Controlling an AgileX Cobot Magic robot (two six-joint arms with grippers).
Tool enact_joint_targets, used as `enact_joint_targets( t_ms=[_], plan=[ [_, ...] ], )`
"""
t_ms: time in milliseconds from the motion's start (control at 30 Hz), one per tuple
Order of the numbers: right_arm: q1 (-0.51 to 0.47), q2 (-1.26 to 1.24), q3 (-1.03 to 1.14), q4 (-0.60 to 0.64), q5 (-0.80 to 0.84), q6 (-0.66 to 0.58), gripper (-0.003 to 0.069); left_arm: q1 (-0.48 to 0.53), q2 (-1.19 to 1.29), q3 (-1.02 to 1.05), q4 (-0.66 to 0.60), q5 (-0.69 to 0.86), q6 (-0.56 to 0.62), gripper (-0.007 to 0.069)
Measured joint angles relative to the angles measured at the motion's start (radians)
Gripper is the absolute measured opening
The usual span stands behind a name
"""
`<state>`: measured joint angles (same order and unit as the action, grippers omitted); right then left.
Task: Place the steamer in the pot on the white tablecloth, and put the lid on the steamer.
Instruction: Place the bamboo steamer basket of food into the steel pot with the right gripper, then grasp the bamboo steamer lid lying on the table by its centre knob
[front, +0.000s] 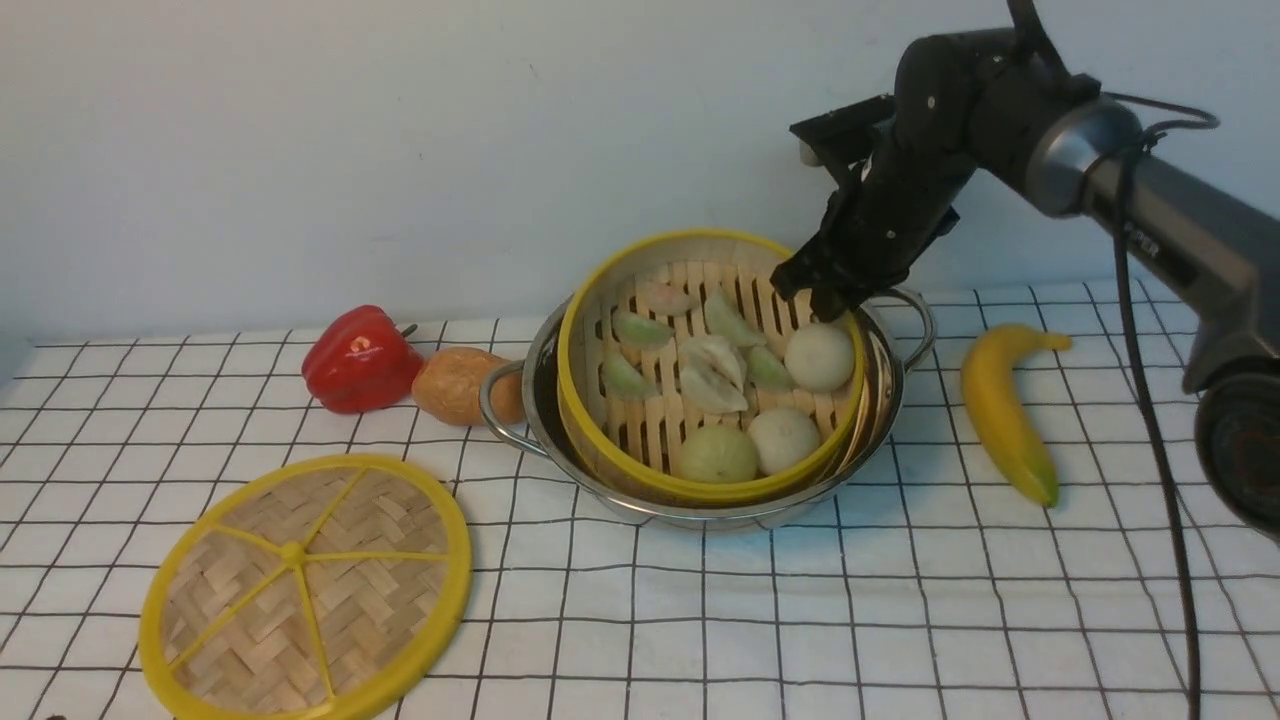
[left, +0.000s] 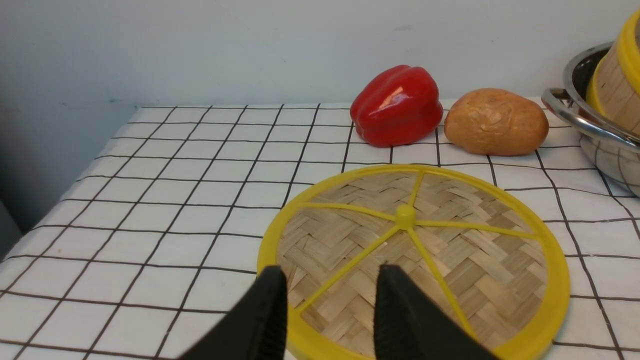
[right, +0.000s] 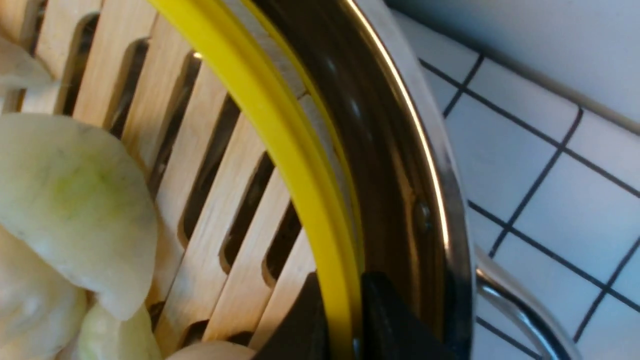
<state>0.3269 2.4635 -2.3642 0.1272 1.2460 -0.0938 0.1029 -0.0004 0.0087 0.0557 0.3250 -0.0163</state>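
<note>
Your right gripper (right: 342, 305): clamped on steamer (front: 563, 385) rim, finger bases cut off | your left gripper (left: 330, 280): fingers narrowly apart, empty, lid (left: 415, 260) beyond tips

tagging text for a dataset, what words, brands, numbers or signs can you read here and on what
"PER": on the grey link of the right arm, front view; anything before it is hidden by the cable.
No other text can be read in any view.
</note>
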Motion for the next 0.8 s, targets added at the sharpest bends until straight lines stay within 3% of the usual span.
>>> enact_joint_targets(
  t_ms=[100, 333, 367, 467, 667, 733, 800],
  plan=[
    [0.000, 0.000, 0.000, 0.004, -0.001, 0.000, 0.0105, 0.000, 0.000, 0.000, 0.000, 0.000, 0.000, 0.0243],
    [0.000, -0.004, 0.000, 0.047, -0.010, -0.045, 0.0347, 0.000, 0.000, 0.000, 0.000, 0.000, 0.000, 0.0243],
    [0.000, -0.008, -0.001, 0.054, -0.010, -0.045, 0.0417, 0.000, 0.000, 0.000, 0.000, 0.000, 0.000, 0.0243],
    [0.000, -0.019, -0.014, 0.054, -0.009, -0.045, 0.0470, 0.000, 0.000, 0.000, 0.000, 0.000, 0.000, 0.0243],
    [0.000, -0.058, -0.174, 0.042, -0.008, 0.032, 0.0454, 0.000, 0.000, 0.000, 0.000, 0.000, 0.000, 0.0243],
    [0.000, -0.083, -0.255, 0.017, -0.011, 0.076, 0.0388, 0.000, 0.000, 0.000, 0.000, 0.000, 0.000, 0.0243],
    [0.000, -0.121, -0.325, -0.018, -0.014, 0.120, 0.0267, 0.000, 0.000, 0.000, 0.000, 0.000, 0.000, 0.0243]
  ],
)
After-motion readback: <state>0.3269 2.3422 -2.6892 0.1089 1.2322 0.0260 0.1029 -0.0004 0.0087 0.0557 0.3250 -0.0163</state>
